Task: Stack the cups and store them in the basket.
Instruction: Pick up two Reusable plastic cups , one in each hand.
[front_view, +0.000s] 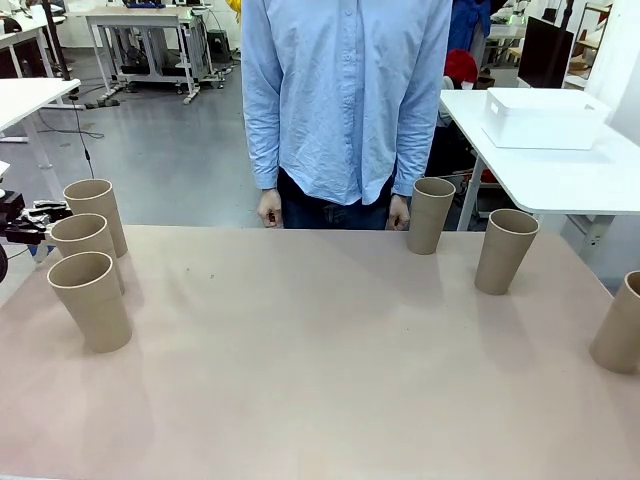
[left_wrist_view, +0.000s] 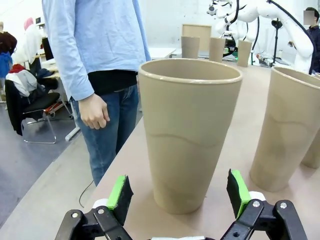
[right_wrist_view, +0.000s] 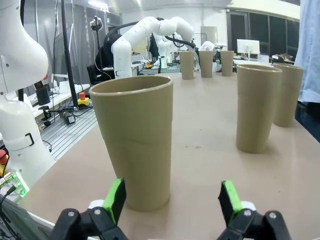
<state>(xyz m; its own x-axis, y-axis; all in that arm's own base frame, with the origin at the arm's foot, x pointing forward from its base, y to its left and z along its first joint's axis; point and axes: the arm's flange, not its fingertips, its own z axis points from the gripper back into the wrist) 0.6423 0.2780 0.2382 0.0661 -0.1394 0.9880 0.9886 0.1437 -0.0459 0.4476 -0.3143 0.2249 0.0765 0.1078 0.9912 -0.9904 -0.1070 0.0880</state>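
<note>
Six tan paper cups stand upright on the table. Three are grouped at the left (front_view: 95, 212) (front_view: 85, 248) (front_view: 91, 300) and three are spread at the right (front_view: 431, 214) (front_view: 505, 250) (front_view: 620, 325). My left gripper (left_wrist_view: 179, 194) is open, low at the table's left edge, with the back-left cup (left_wrist_view: 187, 130) standing just ahead between its green pads (left_wrist_view: 120, 192), untouched. A black part of the left gripper (front_view: 28, 222) shows beside the left group. My right gripper (right_wrist_view: 172, 199) is open, with the far-right cup (right_wrist_view: 135, 140) just ahead of its left pad (right_wrist_view: 116, 197). The white basket (front_view: 545, 118) sits on a separate table at the back right.
A person in a light blue shirt (front_view: 345, 90) stands at the far edge with both hands down by the table. The wide middle of the table top (front_view: 300, 340) is bare. Chairs and other desks stand beyond the table.
</note>
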